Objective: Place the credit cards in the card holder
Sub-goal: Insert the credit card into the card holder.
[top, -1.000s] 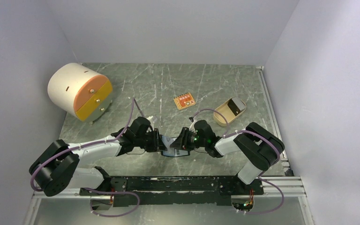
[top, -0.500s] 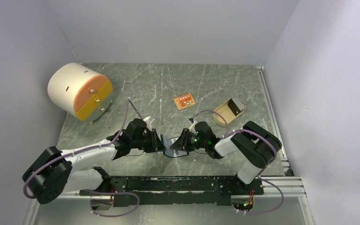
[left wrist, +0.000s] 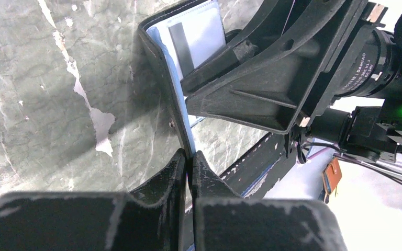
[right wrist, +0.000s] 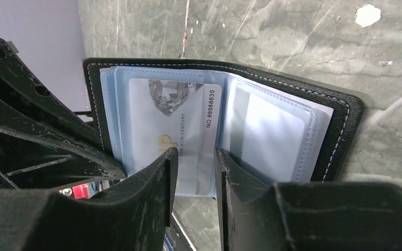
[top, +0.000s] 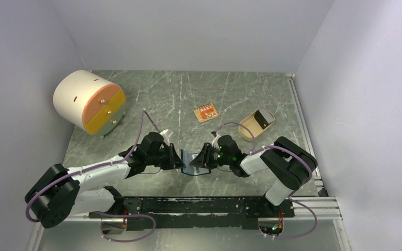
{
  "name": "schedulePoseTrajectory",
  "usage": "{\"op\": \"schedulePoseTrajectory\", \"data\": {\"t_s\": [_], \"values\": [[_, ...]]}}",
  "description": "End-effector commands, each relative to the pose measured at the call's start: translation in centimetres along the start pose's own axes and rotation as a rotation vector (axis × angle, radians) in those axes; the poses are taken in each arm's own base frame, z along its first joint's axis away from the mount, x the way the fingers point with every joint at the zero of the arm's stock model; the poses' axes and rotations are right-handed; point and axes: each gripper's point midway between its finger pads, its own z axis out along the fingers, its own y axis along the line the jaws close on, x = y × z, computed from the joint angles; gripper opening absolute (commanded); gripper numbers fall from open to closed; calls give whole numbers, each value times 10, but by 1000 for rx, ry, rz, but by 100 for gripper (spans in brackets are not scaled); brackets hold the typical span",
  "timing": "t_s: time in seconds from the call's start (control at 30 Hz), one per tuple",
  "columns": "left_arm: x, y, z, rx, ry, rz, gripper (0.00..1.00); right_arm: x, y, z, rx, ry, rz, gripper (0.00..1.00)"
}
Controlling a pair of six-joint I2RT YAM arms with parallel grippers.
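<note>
- While the green stone table (top: 230,94) looks just as it did a moment ago, the two arms meet near its front edge, and the change is all on the left side.
- The left arm (top: 99,170) has swung its big dark elbow out to the left and lower. It now lies long and low, reaching in to the middle.
- The right arm (top: 272,162) is about where it was, folded back on itself, with its wrist pointing left at the other arm.
- The card holder (right wrist: 340,120) is open like a book between the two grippers, with its shiny blue pockets facing the right arm. I cannot tell if it rests on the table.
- The left gripper (left wrist: 188,156) has just closed. A second ago its jaws were partly apart, and now they are pressed tight on the edge of one flap. I think this keeps the holder from sliding when a card is pushed.
- The right gripper (right wrist: 194,157) has its jaws a little apart, and I see nothing pinched in them. Its tips sit at the low edge of a pocket.
- A pale credit card (right wrist: 188,110) sits in that clear pocket and looks to be almost all the way in.
- The tan tray (top: 247,130) is well apart, back on the right. A dark card (top: 260,119) lies in it, and I guess it is still to do.
</note>
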Motion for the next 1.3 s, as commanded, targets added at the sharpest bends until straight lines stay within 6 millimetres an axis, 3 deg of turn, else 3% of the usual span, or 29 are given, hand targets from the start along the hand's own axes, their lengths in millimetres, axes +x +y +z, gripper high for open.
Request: {"op": "schedulePoseTrajectory", "data": {"t_s": [0.0, 0.47, 0.87, 0.97, 1.27], "values": [[-18, -29, -6, 104, -48, 82, 9, 1, -5, 2, 30, 5, -21, 36], [-17, -42, -6, 188, -48, 144, 16, 3, -2, 4, -9, 11, -8, 28], [-16, -32, -1, 154, -50, 137, 9, 3, -2, 0, -2, 2, -13, 28], [-17, -26, 1, 118, -46, 129, 9, 2, -2, -2, 11, -3, -19, 32], [-18, -12, 12, 25, -13, 126, 9, -16, 2, -16, 84, -69, -83, 36]]}}
